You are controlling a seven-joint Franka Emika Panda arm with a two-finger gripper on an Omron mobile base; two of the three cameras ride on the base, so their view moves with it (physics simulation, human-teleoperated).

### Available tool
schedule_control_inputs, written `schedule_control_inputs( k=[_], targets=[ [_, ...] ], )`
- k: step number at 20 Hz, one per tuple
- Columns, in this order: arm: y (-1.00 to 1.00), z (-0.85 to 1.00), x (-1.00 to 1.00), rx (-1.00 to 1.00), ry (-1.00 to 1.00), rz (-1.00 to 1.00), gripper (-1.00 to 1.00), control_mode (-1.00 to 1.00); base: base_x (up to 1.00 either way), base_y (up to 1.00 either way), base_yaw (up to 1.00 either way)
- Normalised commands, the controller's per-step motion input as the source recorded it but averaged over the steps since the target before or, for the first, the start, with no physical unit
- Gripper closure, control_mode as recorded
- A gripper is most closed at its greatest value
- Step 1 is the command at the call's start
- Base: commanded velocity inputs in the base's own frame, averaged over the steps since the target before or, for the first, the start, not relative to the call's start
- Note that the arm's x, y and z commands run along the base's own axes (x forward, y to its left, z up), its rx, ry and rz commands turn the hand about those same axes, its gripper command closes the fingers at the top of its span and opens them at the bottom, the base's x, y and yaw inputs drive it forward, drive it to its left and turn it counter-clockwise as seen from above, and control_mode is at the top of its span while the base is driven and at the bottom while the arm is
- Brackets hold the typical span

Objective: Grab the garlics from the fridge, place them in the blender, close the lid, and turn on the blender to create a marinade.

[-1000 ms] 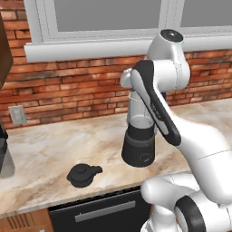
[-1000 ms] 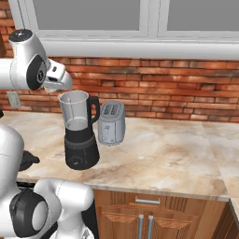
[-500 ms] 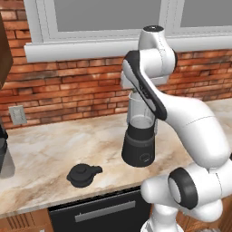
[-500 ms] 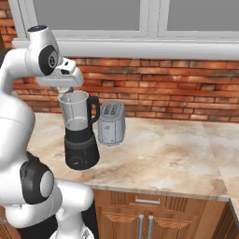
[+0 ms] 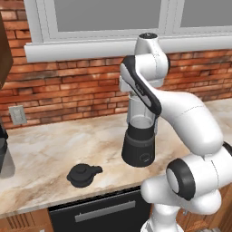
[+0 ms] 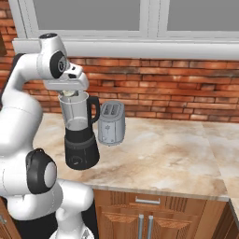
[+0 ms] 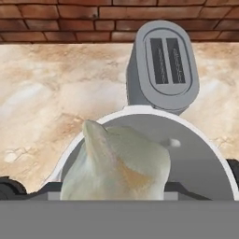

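Note:
A cream-white garlic [image 7: 116, 165] with a pointed tip hangs right over the blender's round jar mouth [image 7: 140, 110]. My gripper [image 7: 121, 179] is closed on it: the dark fingertips [image 7: 9, 186] press against the bulb's sides. From the right base view the gripper [image 6: 70, 91] sits directly on top of the blender [image 6: 80, 140], with the garlic [image 6: 70, 94] at the rim. The arm hides the jar's top, but the blender [image 5: 139, 140] still shows behind it. The black lid [image 5: 84, 174] lies on the counter to the blender's left. The fridge is out of view.
A grey toaster [image 6: 111, 123] stands just right of the blender, near the brick wall, and it also lies beyond the jar as the toaster [image 7: 163, 65]. A dark appliance [image 5: 3, 154] sits at the counter's left end. The marble counter [image 6: 177, 154] stretches to the right.
The arm has swung its hand from left of the jar to directly over the jar's mouth, carrying the garlic there. Blender, lid and toaster have not moved.

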Motion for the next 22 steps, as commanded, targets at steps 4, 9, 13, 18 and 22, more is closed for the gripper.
schedule_control_inputs(
  k=[4, 9, 13, 18, 22],
  targets=[
    [-0.14, -0.55, 0.06, -0.01, 0.04, 0.0, 1.0, -1.0, 0.0, 0.0, 0.0],
    [-0.08, -0.13, -0.01, 0.0, 0.01, 0.0, -1.0, -1.0, 0.0, 0.0, 0.0],
    [-0.12, 0.07, -0.49, 0.0, -0.03, 0.0, -1.0, -1.0, 0.0, 0.0, 0.0],
    [0.0, 0.42, -0.75, 0.0, -0.12, 0.0, -1.0, -1.0, 0.0, 0.0, 0.0],
    [0.0, 0.53, -0.97, 0.01, -0.16, 0.0, -1.0, -1.0, 0.0, 0.0, 0.0]
  ],
)
